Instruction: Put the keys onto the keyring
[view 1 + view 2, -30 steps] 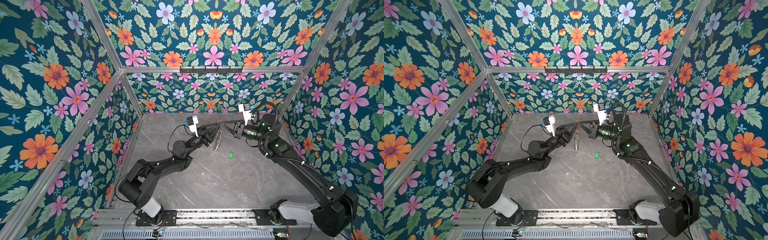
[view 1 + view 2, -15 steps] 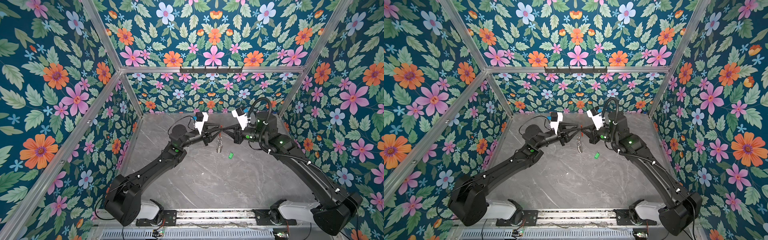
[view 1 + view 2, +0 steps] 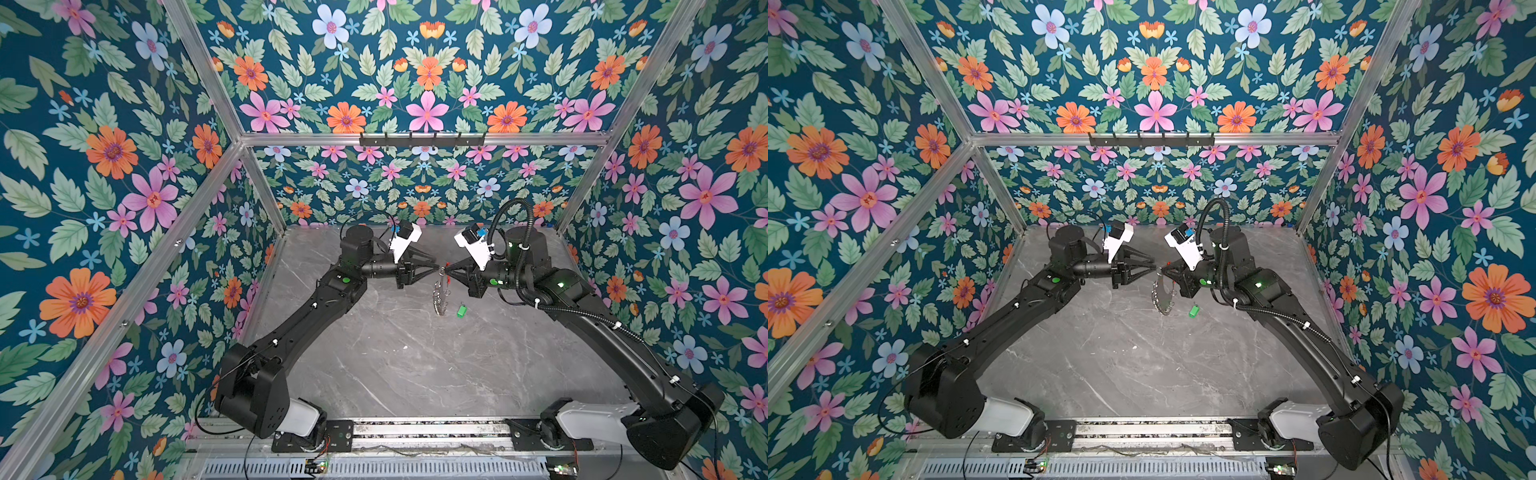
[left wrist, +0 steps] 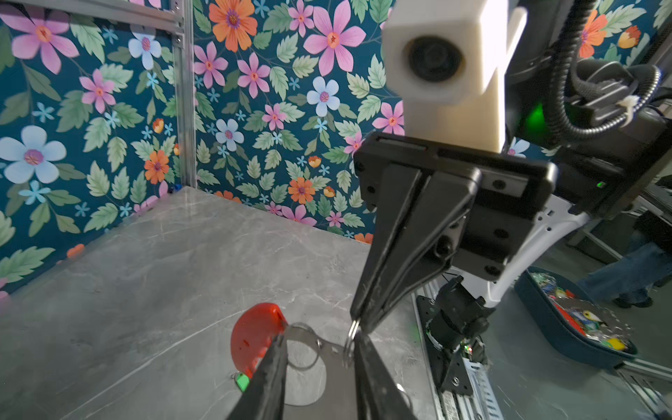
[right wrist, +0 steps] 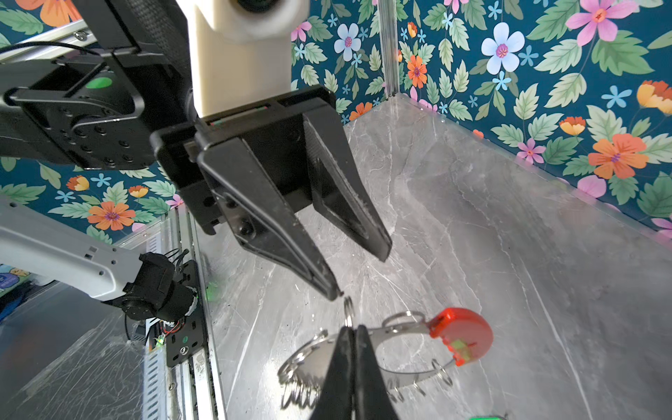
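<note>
Both arms meet nose to nose over the far half of the grey table (image 3: 395, 365). The right gripper (image 5: 351, 332) is pinched fully closed on the thin metal hoop of the keyring (image 5: 462, 338), a little way along from the red arc (image 4: 254, 334). The hoop hangs from its tips with the bunch of small silver rings (image 3: 440, 306) at the low end, well above the table.

The left gripper (image 5: 358, 271) faces it with its fingers partly apart, and it has hold of nothing. One of its fingertips (image 5: 327, 283) sits just beside a small silver ring (image 5: 348, 309) that stands up from the hoop right at the right gripper's tips. A sliver of gap shows between fingertip and ring. Seen from the left wrist, the hoop runs across the space between the left fingers, the red arc by one finger and the upright ring by the other.

The green key (image 3: 460, 311) lies on the table by itself, well below the keyring's low end and on the right arm's side of it. In both top views the key (image 3: 1192, 311) sits just below the right gripper's body. A sliver of its green shows at the edge of the right wrist view. Neither gripper touches it, and it is not on the hoop.
</note>
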### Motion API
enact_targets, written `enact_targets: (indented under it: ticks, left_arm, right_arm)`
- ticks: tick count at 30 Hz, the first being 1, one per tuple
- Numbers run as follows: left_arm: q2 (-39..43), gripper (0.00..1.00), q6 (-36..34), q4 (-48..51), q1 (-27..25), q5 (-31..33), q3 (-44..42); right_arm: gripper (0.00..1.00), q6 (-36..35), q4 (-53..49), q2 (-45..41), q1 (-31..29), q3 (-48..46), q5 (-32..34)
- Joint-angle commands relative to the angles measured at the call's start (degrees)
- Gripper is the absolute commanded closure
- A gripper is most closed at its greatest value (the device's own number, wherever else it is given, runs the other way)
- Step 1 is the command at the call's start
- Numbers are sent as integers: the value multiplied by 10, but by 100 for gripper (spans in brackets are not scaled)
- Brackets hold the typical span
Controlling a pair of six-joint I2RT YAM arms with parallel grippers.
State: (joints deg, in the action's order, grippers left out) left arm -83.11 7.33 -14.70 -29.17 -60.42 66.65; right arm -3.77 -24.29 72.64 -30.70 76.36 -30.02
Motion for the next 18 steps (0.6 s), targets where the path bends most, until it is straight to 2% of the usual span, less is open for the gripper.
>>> enact_targets:
  ticks: [1, 11, 14, 18]
  left_arm:
    - [-2, 66, -4, 5, 1, -31, 4]
    - [-11, 68, 18, -21, 1, -44, 9]
    - [-15, 77, 21, -22, 1, -50, 9]
    - [-17, 97, 20, -23, 1, -51, 9]
  right_arm:
    - [100, -8, 8, 3, -3, 7, -14]
    - [100, -9, 7, 16, -11, 21, -14]
    - [100, -8, 7, 20, -11, 24, -13]
    - [100, -7, 10, 23, -12, 26, -9]
